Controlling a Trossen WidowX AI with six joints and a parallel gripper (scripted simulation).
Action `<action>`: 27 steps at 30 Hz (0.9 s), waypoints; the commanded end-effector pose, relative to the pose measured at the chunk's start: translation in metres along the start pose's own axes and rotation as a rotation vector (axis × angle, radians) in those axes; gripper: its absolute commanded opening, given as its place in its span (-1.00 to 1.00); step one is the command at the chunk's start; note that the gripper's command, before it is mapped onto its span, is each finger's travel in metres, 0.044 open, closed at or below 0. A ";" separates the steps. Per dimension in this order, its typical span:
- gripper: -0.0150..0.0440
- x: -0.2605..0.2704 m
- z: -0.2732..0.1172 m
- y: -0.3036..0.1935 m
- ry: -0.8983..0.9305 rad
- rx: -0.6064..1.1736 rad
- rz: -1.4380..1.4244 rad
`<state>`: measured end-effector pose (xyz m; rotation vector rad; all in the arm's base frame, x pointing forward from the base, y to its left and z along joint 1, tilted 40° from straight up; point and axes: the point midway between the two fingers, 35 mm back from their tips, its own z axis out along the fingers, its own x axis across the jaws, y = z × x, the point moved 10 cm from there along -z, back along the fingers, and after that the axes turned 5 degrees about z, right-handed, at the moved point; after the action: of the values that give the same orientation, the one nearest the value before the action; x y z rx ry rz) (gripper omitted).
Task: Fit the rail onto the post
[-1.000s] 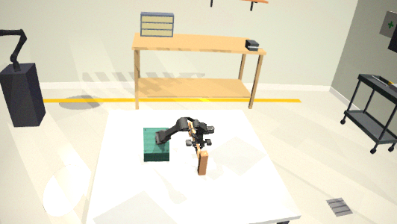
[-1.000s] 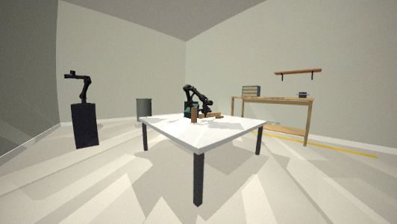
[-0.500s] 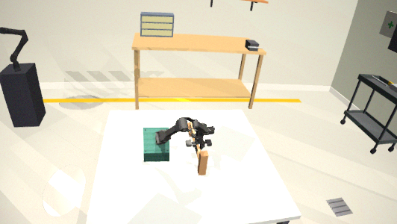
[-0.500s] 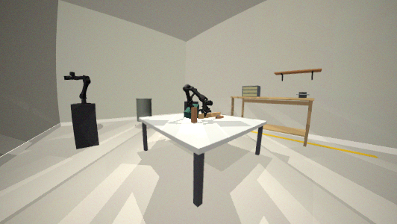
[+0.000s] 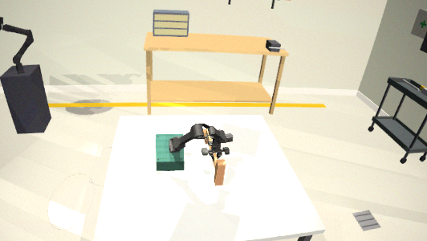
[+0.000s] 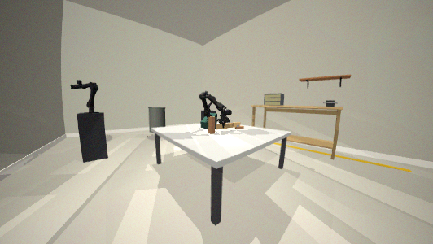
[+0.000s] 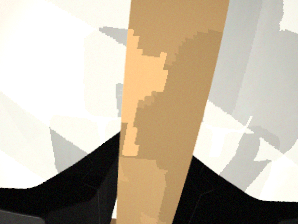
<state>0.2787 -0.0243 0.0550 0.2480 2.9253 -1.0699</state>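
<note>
The post (image 5: pixel 219 173) (image 6: pixel 212 125) stands upright on the white table (image 5: pixel 257 201) (image 6: pixel 220 152). The light wooden rail (image 7: pixel 170 100) (image 6: pixel 235 124) runs from beside the post toward the back of the table. My gripper (image 5: pixel 216 154) (image 7: pixel 143 139) is shut on the rail, with one black finger on each side of it. The low footboard block (image 6: pixel 240 128) is a small reddish piece at the rail's far end. The bracket, the pegs and the holes are too small or hidden. I cannot tell whether the rail's end touches the post or whether the rail is level.
My arm stands on a green block (image 5: pixel 170 165) (image 6: pixel 205 122) left of the rail. Off the table are a wooden workbench (image 5: pixel 217 43) (image 6: pixel 301 107), a second arm on a dark pedestal (image 5: pixel 28 102) (image 6: pixel 93 136), and a dark cart (image 5: pixel 405 132).
</note>
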 end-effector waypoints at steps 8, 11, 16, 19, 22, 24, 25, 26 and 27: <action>-0.49 0.000 -0.001 -0.004 -0.001 0.000 -0.004; -0.49 0.000 -0.001 -0.005 -0.001 0.000 -0.004; -0.49 0.000 0.000 -0.006 -0.001 0.000 -0.004; -0.49 -0.001 0.000 -0.007 -0.001 0.000 -0.004; -0.49 -0.001 0.000 -0.008 -0.001 0.000 -0.004; -0.49 -0.001 0.000 -0.009 -0.001 0.000 -0.004; -0.49 -0.001 0.000 -0.009 -0.001 0.000 -0.004; -0.49 -0.001 0.000 -0.009 -0.001 0.000 -0.004; -0.49 -0.001 0.000 -0.010 -0.001 0.001 -0.004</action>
<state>0.2779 -0.0312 0.0602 0.2486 2.9268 -1.0682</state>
